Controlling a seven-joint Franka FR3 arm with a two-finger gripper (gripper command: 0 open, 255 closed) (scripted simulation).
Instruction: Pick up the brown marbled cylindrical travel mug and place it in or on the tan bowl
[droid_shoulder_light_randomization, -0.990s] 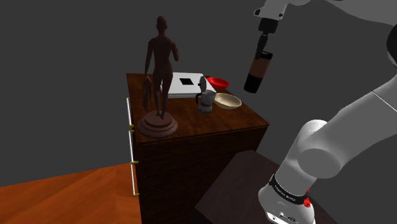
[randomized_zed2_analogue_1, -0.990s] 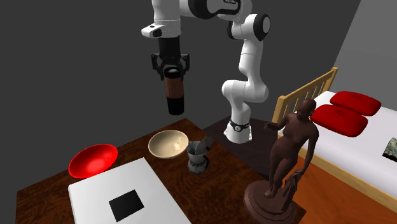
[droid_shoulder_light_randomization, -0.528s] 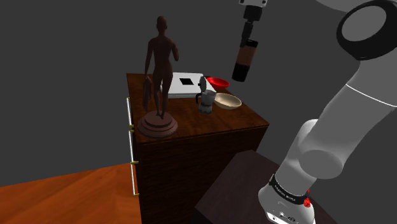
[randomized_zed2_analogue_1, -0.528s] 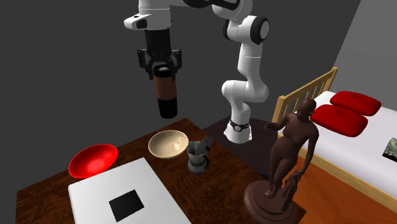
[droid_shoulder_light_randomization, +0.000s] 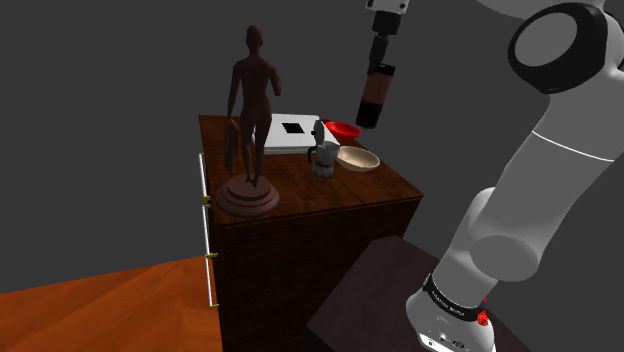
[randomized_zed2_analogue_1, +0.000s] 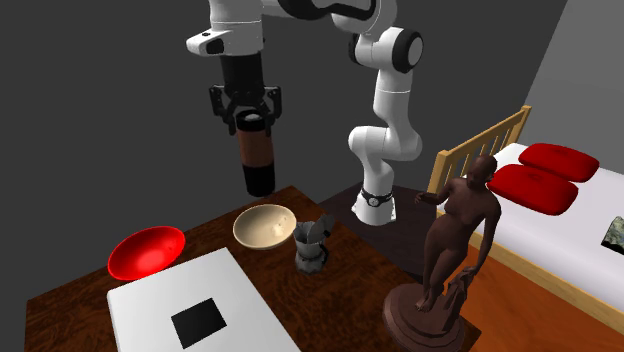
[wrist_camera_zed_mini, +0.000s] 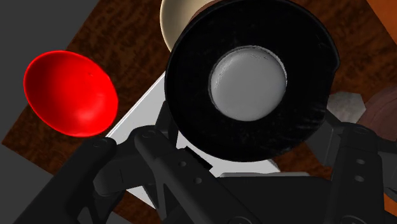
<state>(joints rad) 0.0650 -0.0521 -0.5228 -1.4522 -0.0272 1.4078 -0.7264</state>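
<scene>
Closest, the black gripper (randomized_zed2_analogue_1: 247, 112) is clamped on the top of the travel mug (randomized_zed2_analogue_1: 257, 155), an upright brown cylinder with black lid and base, hanging in air. Below, well apart, a smooth tan bowl (randomized_zed2_analogue_1: 264, 226) rests on the dark wooden cabinet top (droid_shoulder_light_randomization: 300, 190) beside a faceted grey moka pot (randomized_zed2_analogue_1: 313, 245). Farther off lies a glossy red bowl (randomized_zed2_analogue_1: 146, 251).

In the wrist view the black-lidded travel mug (wrist_camera_zed_mini: 249, 76) hides most of the tan bowl (wrist_camera_zed_mini: 173, 19), leaving only a pale arc past its lid, and partly covers the grey coffee pot (wrist_camera_zed_mini: 347, 105) too.
</scene>
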